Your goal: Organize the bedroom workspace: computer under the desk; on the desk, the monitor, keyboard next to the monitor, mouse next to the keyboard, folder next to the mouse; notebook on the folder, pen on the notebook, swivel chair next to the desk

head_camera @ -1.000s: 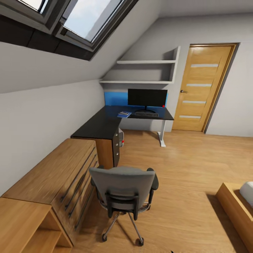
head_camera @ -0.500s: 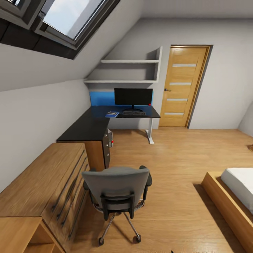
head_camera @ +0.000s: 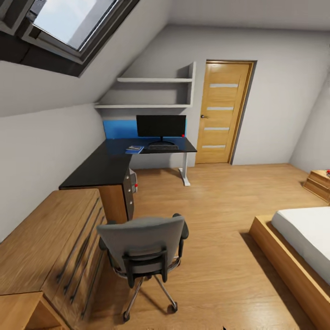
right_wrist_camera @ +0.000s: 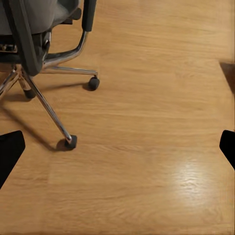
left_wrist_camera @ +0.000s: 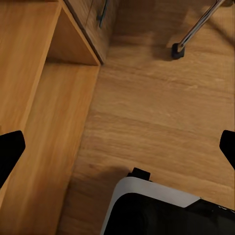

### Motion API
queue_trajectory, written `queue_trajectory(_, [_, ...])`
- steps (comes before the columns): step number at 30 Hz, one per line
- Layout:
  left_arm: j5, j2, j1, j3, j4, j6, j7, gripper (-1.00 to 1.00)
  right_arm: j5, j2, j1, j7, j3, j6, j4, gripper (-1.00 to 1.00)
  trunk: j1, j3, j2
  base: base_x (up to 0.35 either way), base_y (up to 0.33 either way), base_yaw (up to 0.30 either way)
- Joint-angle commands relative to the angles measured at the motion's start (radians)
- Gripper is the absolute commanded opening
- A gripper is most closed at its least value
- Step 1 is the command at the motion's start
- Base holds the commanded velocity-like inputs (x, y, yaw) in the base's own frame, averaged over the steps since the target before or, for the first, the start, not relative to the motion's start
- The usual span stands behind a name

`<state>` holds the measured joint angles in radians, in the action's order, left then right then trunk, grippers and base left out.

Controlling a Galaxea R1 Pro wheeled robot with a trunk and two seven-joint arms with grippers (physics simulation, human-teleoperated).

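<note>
The bedroom has grey-white sloped walls, a skylight and a light wood floor, with a wooden door in the far wall and a low bed at the right. The desk runs along the left wall and turns at the far corner. On its far wing the monitor stands upright with the keyboard just in front of its base; near that wing's left end lies the folder with something pale on it, too small to identify. The computer stands under the desk beside the drawer unit. The swivel chair is well apart from the desk, on open floor beside the low wooden shelving, its back toward the robot and its seat hidden from view.

In the wrist views the left gripper and right gripper both hang over the floor with fingertips spread wide, holding nothing.

The remaining step appears to be bringing the chair to the desk. To do it well, the robot should approach squarely behind the backrest, grip or push it low and centred so the casters roll straight, and steer clear of the shelving and the drawer unit's corner
</note>
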<state>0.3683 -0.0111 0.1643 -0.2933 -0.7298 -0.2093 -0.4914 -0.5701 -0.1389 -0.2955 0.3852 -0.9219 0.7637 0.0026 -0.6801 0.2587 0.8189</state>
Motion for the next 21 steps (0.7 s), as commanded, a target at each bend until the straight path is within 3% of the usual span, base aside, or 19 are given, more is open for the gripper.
queue_trajectory(1, [0.011, -0.001, 0.000, -0.006, -0.001, -0.005, -0.006, 1.00, -0.001, 0.000, -0.001, 0.008, -0.009, 0.000, 0.000, 1.00, 0.000, 0.001, 0.001, -0.244, 0.003, -0.022])
queue_trajectory(21, [0.011, -0.001, 0.000, -0.006, -0.001, -0.005, -0.006, 1.00, -0.001, -0.001, -0.001, 0.008, -0.011, 0.000, 0.000, 1.00, 0.000, 0.001, 0.001, -0.145, 0.000, -0.003])
